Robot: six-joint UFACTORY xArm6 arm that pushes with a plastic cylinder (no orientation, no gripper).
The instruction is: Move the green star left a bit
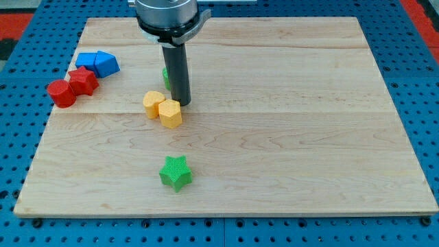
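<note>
The green star (175, 172) lies on the wooden board (288, 137) near the view's bottom, left of the middle. My tip (181, 103) rests on the board well above the star, just right of and above two yellow blocks: a yellow heart (153, 104) and a yellow hexagon (171, 113). A second green block (165, 76) is mostly hidden behind the rod, so its shape cannot be made out.
At the view's left edge of the board sit two blue blocks (97, 63) side by side, a red star (83, 81) and a red round block (62, 92). Blue pegboard surrounds the board.
</note>
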